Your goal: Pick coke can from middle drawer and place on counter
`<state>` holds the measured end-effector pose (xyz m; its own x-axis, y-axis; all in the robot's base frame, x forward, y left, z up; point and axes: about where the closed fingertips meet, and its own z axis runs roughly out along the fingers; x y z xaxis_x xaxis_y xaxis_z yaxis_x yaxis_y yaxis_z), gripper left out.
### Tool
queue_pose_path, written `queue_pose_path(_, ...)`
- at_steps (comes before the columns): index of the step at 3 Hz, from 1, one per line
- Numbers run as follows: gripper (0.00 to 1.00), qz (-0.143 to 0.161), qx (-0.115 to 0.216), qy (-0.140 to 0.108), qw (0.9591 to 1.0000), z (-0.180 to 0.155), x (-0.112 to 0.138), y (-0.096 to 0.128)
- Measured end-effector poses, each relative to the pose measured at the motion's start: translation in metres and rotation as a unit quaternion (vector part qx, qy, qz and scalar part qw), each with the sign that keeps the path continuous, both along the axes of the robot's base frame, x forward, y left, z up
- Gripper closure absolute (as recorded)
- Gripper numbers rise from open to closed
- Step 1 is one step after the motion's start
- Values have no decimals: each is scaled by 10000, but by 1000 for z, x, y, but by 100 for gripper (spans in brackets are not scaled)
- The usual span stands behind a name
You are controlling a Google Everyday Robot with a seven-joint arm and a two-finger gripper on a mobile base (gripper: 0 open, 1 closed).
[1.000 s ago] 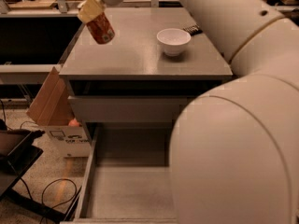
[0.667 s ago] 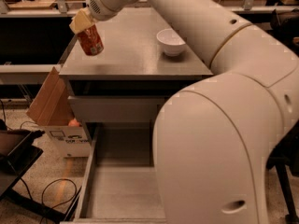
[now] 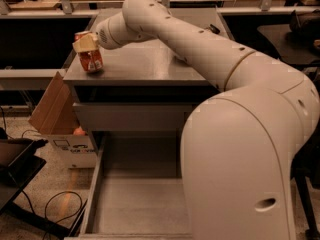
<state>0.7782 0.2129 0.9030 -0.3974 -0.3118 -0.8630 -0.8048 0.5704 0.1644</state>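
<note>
Tan two-finger gripper (image 3: pixel 86 43) at 10 o'clock is clamped on the small red-orange coke can (image 3: pixel 91 60), seemingly set down on the smooth grey counter (image 3: pixel 145 64). The deep grey metal middle drawer (image 3: pixel 140 204) at 6 o'clock is emptied, so only the release is left, probs.

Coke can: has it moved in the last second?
Yes. The coke can, held by the gripper, has come down and forward, toward the front-left corner of the counter.

Dim amber light, jaws over counter (image 3: pixel 145 66)
</note>
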Motion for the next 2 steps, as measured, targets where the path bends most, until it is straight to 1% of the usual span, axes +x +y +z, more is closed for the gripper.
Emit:
queue_pose_path(1, 82, 0, 0, 0, 10000, 1, 0, 0)
queue_pose_path(2, 51, 23, -5, 18, 10000, -2, -1, 3)
